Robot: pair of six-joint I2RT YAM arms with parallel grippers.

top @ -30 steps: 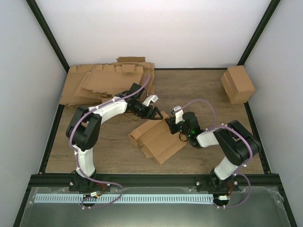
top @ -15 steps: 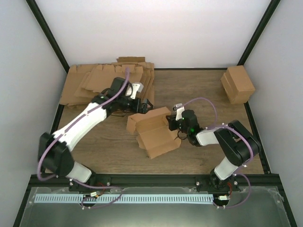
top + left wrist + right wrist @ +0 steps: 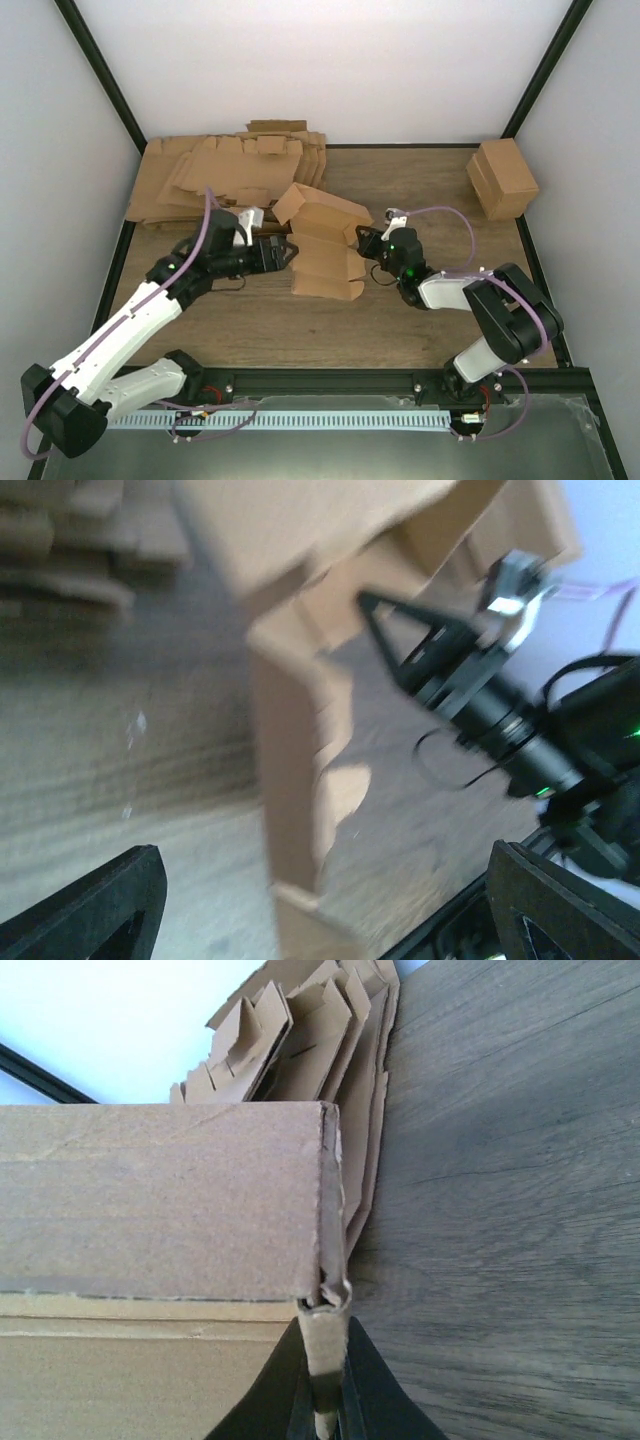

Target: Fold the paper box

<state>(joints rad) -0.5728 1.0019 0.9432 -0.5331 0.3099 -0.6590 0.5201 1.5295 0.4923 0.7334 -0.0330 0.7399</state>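
The paper box (image 3: 322, 245) is half folded up. It is held up above the bench (image 3: 430, 190) just beside the pile of cardboard sheets (image 3: 215, 175), on the pile's side nearest the arms. The right end effector (image 3: 355, 243) is squeezed tight on one edge of the box. The left end effector (image 3: 290, 251) is near the pile too, with its fingers wide apart, holding nothing. Another brown carton (image 3: 503, 178) sits well apart from the pile.
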